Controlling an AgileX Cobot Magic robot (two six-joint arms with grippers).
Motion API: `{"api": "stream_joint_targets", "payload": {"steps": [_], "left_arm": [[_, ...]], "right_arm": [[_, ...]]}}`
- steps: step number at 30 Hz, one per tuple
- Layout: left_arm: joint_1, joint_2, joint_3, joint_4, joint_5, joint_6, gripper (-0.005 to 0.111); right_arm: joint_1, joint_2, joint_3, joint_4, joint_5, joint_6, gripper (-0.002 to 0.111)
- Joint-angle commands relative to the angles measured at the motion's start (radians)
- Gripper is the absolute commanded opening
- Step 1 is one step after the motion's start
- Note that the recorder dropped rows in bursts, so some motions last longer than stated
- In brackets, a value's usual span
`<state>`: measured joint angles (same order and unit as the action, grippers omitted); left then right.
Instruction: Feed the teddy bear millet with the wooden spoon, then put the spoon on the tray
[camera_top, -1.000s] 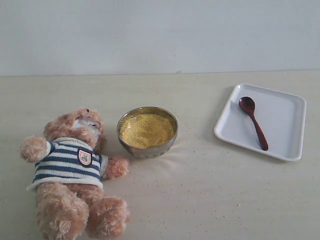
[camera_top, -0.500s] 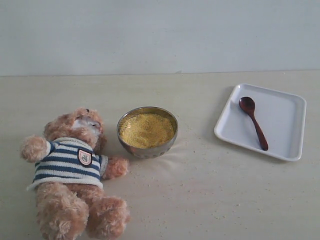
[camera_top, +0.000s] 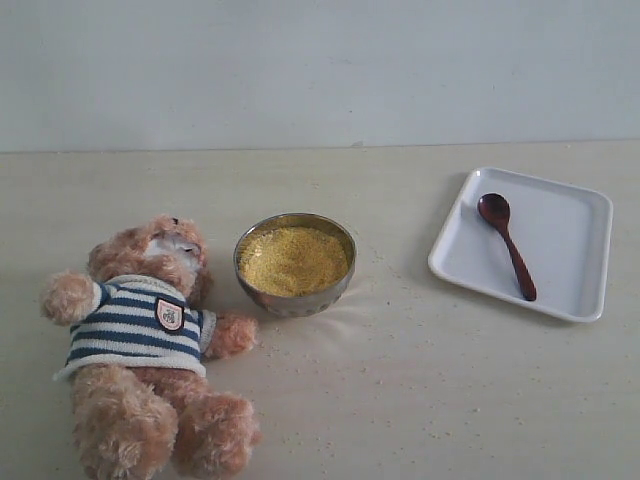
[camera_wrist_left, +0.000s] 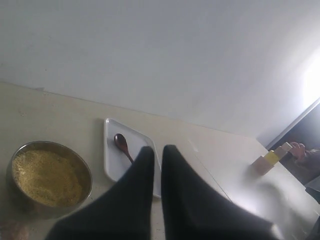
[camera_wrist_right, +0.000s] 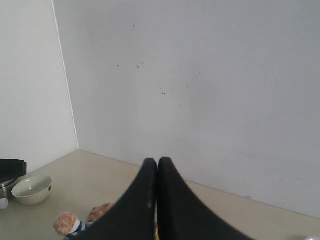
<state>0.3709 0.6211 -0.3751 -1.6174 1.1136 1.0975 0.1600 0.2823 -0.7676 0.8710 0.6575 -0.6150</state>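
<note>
The wooden spoon (camera_top: 506, 246) lies on the white tray (camera_top: 575, 255) at the right of the exterior frame, its bowl toward the upper edge and its handle slanting down and to the right. The millet (camera_top: 293, 260) is heaped in a metal bowl (camera_top: 300, 300) at the centre, well apart from the tray, and stray grains are scattered over the surface (camera_top: 420, 380). The teddy bear (camera_top: 140, 340) is laid on its back at the lower left, one paw just beside the bowl. No arm is shown in the exterior view. In the wrist views the left end effector (camera_wrist_left: 157, 152) and the right end effector (camera_wrist_right: 157, 162) are each seen with jaws pressed together and nothing held. The task is judged to be at its end, the spoon already put on the tray. The next move is judged to call for no further grasp, the spoon being left on the tray.
</note>
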Motion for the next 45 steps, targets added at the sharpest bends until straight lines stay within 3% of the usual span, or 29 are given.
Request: {"api": "stream_joint_targets", "payload": {"steps": [1, 22, 35, 45], "left_arm": [[0.004, -0.007, 0.001, -0.013, 0.008, -0.005, 0.005], [0.004, -0.007, 0.001, -0.013, 0.008, -0.005, 0.005], [0.004, -0.007, 0.001, -0.013, 0.008, -0.005, 0.005], [0.004, -0.007, 0.001, -0.013, 0.008, -0.005, 0.005]], "right_arm": [[0.001, -0.004, 0.000, 0.006, -0.011, 0.006, 0.000], [0.001, -0.009, 0.013, 0.008, -0.026, 0.006, 0.000], [0.001, -0.271, 0.318, -0.104, -0.170, 0.096, 0.000], [0.001, -0.279, 0.392, -0.171, -0.209, 0.135, 0.000]]}}
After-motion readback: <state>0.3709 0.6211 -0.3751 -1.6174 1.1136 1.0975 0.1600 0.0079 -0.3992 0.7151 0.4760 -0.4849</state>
